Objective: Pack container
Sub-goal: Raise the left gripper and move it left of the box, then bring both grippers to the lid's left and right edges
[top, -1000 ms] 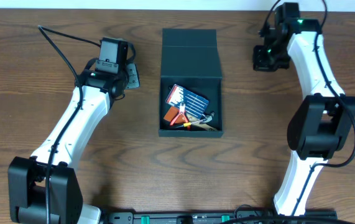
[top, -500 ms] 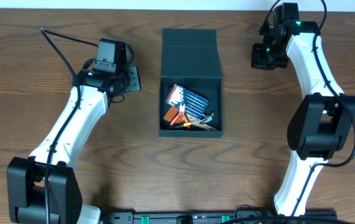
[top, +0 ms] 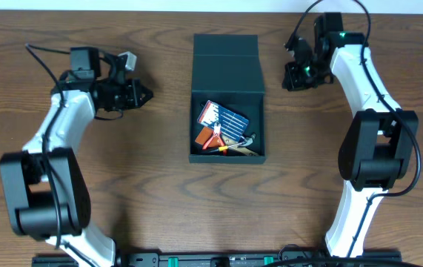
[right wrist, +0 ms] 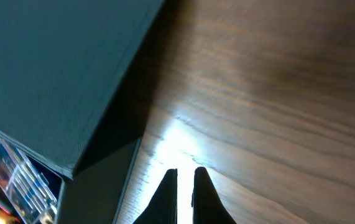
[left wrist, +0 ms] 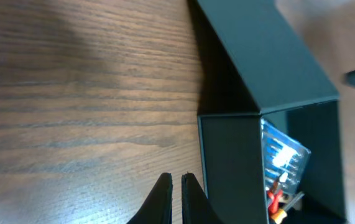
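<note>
Overhead view: the dark teal-green container (top: 227, 158) sits at upper centre of the frame on the wooden worktop (top: 152, 185). Its lid (top: 227, 63) is open toward the top edge and its cavity faces the bottom edge. In the cavity lie a blue-and-red card pack (top: 222, 117) and, below it, red- and orange-handled tools (top: 212, 138). My left pincer (top: 143, 95), at upper left, points toward the container's left side. Its jaws are drawn narrow, with only a slit between them and nothing held, and it stands apart from the box. My right pincer (top: 291, 76), at upper right, is likewise narrow and empty. It points toward the lid's right edge, near it but not touching. Left wrist view: the left pincer (left wrist: 176, 179) is at bottom centre over bare wood, the container (left wrist: 270, 68) fills the right side, and the card pack (left wrist: 283, 152) shows inside. Right wrist view: the right pincer (right wrist: 185, 173) is at bottom centre, just below a bright patch of worktop, and the container (right wrist: 53, 74) occupies the upper left.
</note>
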Robot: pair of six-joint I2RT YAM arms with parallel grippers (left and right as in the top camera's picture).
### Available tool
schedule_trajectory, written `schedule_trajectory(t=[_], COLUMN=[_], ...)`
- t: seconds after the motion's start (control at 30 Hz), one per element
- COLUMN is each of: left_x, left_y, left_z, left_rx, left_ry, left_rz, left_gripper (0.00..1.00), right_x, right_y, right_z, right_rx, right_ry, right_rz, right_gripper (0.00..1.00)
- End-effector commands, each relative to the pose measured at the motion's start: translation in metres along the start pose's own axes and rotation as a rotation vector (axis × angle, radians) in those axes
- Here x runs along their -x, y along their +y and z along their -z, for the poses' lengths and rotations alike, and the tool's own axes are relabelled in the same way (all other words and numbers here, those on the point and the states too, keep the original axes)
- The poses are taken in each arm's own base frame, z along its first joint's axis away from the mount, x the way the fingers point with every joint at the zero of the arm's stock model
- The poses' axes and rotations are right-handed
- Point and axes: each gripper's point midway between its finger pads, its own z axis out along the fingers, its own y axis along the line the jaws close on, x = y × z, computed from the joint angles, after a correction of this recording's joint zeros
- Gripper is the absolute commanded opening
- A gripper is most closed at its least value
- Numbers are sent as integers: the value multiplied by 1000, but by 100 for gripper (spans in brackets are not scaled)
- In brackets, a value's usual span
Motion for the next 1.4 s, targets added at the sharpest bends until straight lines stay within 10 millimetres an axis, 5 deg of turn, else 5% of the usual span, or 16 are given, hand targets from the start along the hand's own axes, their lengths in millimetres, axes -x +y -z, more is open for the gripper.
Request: schedule_trajectory(t=[0.0, 0.17, 0.47, 0.73, 1.37], left_x=[4, 7, 17, 16, 15], left_y=[-24, -23, -22, -10, -1], left_z=[4, 2, -4, -16, -35], left_rx=[-266, -371, -426, -427, -500], left_ry=[-16, -40, -77, -76, -69], left_rz=[-53, -62, -98, -79, -31], left_gripper=[6, 6, 5, 6, 6], right_x=[-3, -2, 10, 10, 8], right_y=[20, 27, -15, -34, -20], right_z=[-1, -3, 14, 26, -14], right_rx=[112, 195, 198, 263, 516], right_ry=[-21, -53, -143, -202, -193], right_rz=[71, 75, -134, -182, -217], right_gripper=[1, 1, 1, 1, 1])
